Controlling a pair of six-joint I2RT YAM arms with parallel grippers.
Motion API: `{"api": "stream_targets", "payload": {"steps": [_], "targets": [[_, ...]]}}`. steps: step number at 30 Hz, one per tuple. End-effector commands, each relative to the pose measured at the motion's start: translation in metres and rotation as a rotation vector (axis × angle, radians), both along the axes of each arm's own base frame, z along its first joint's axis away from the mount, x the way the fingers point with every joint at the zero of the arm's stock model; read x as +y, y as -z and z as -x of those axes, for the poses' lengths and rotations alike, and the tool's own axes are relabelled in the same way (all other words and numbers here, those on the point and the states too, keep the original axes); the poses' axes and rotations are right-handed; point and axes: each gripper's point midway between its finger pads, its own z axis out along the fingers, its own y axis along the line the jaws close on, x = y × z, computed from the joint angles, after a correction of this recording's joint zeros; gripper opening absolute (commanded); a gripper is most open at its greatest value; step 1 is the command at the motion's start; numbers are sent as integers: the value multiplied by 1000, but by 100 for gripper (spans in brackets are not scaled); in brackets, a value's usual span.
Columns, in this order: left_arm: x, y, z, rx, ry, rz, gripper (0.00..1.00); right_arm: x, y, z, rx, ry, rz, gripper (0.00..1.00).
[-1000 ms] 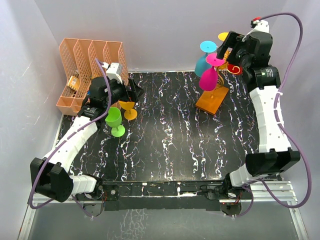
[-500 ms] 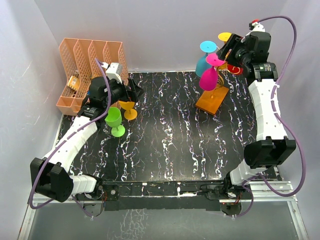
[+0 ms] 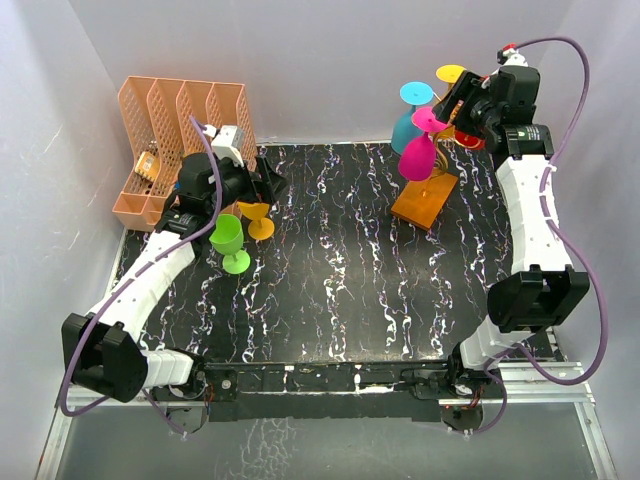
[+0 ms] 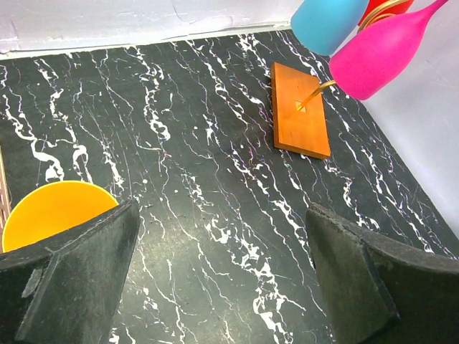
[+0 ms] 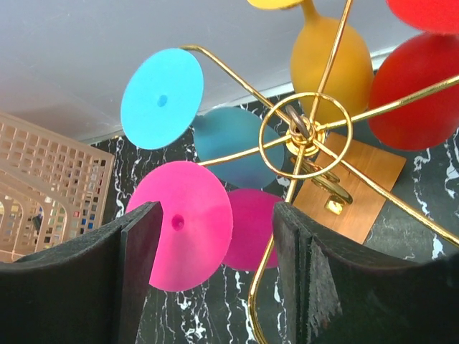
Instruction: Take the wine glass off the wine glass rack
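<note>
Pink wine glass [image 3: 417, 157] is hanging on the gold wine glass rack [image 3: 425, 200] at one o'clock. The right gripper [image 5: 215, 215] is straddling its foot, jaws apart, and the left gripper [image 4: 222, 215] is sitting wide open at ten o'clock.

Bare tabletop [image 3: 340, 260] mid-table; wine glass rack [image 5: 305, 132] wires and blue glass [image 5: 161, 98] tight beside the pink glass [image 5: 193, 229].

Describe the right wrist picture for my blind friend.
The open right gripper frames the foot of a pink wine glass. It hangs upside down on a gold wine glass rack beside a blue glass, a yellow glass and a red glass.
</note>
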Motion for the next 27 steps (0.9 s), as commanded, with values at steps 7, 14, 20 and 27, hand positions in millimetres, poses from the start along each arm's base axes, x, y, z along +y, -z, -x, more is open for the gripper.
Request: {"api": "stream_targets", "payload": {"steps": [7,14,20,27], "targets": [[4,-25,-1,-60,14,38,97,7,10,-9,-4,-51,-91,58],[7,-27,-3,-54,17,65,97,18,11,-10,6,-92,-146,52],[7,-27,-3,-45,26,80,97,17,16,-9,18,-82,-159,45],[12,-24,-7,-31,10,92,97,13,0,-3,-5,-22,-216,35]]}}
